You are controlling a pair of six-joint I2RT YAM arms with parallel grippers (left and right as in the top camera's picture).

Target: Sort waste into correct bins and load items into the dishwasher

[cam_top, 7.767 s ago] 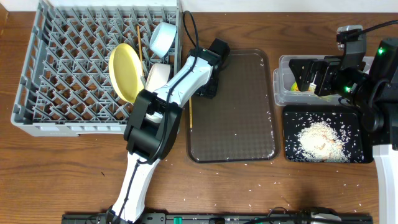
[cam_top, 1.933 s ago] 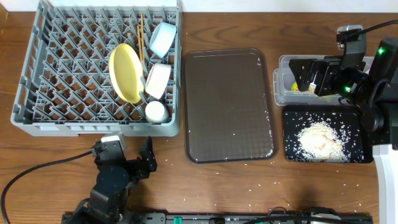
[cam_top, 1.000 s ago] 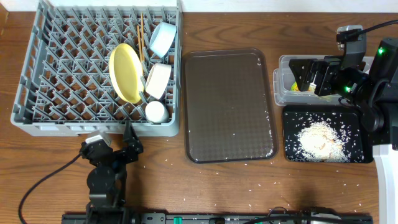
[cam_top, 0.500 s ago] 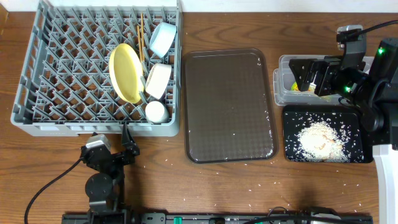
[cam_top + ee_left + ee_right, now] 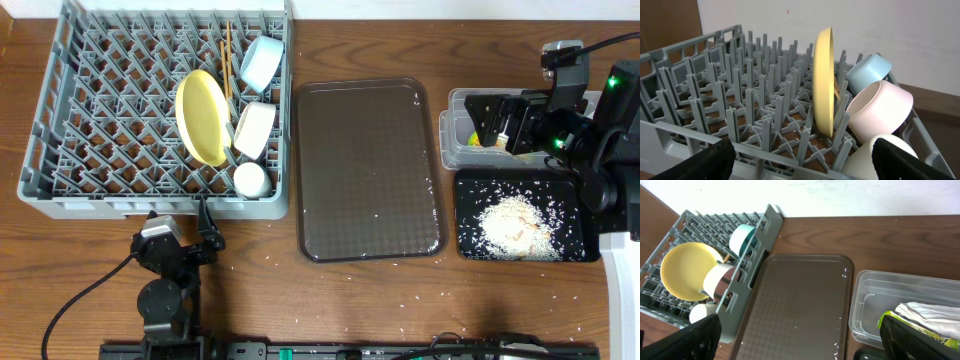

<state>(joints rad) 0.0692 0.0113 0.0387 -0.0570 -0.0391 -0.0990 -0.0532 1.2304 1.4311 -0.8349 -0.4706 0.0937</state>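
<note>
The right arm (image 5: 560,115) hides most of the clear tub (image 5: 454,148) overhead.

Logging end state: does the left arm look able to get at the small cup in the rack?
Probably yes. The left claw sits open just outside the rack's near wall; the cup stands in the closest row, uncovered. The white bowl behind it leaves little room, so a top approach looks safest.

plastic rack (image 5: 60,203), glossy wooden table (image 5: 80,262)
</note>
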